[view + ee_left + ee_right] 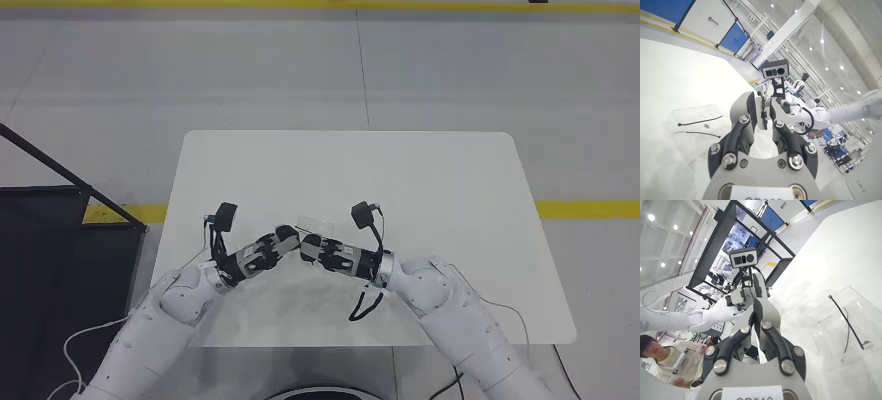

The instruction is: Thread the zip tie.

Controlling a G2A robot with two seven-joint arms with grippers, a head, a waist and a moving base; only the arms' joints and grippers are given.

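Note:
My two grippers meet tip to tip above the table's near middle. The left gripper [288, 241] [762, 99] is open, its fingers standing either side of the right gripper's tips [763, 113]. The right gripper [310, 244] [755, 308] is shut, pads pressed together; I cannot make out whether anything thin is pinched in them. Just beyond both grippers a clear shallow tray [318, 221] [691, 108] [829, 308] holds two black zip ties lying flat: one [696, 122] [846, 321] straight, the other [703, 133] [847, 330] thinner and slightly curved.
The white table [450, 200] has bare room on the right and at the back. A small brownish scrap [706, 125] lies in the tray between the ties. A dark frame and panel [45, 235] stand off the table's left edge.

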